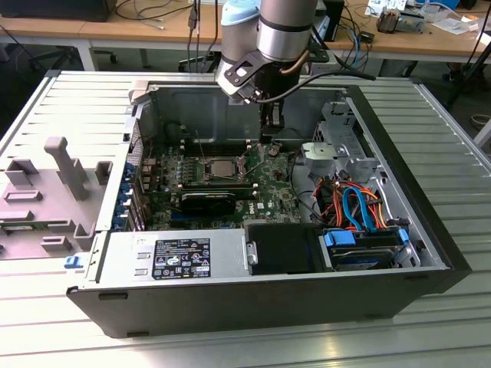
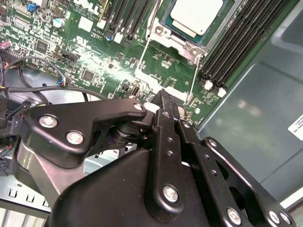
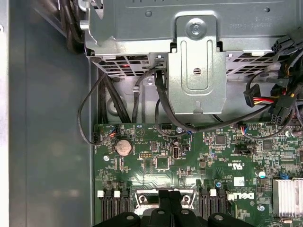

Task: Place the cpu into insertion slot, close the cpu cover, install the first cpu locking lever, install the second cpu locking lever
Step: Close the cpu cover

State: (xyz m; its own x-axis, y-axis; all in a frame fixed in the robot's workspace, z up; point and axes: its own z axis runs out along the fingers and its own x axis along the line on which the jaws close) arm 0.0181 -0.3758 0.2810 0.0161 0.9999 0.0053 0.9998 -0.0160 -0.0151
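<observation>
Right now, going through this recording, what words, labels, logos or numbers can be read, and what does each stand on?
Black sticker on the silver power supply: white print, too small to read.
White logo on the green motherboard: a maker's mark, not transcribed; the other board lettering is too fine to read.
White label on the case wall: cut by the picture's edge, unreadable.
No text can be quoted.

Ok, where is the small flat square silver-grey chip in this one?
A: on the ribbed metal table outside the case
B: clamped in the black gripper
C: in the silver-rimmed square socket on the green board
C: in the second wrist view the silver-grey chip lies in the silver-rimmed socket on the green board, with the black gripper beside it.
</observation>
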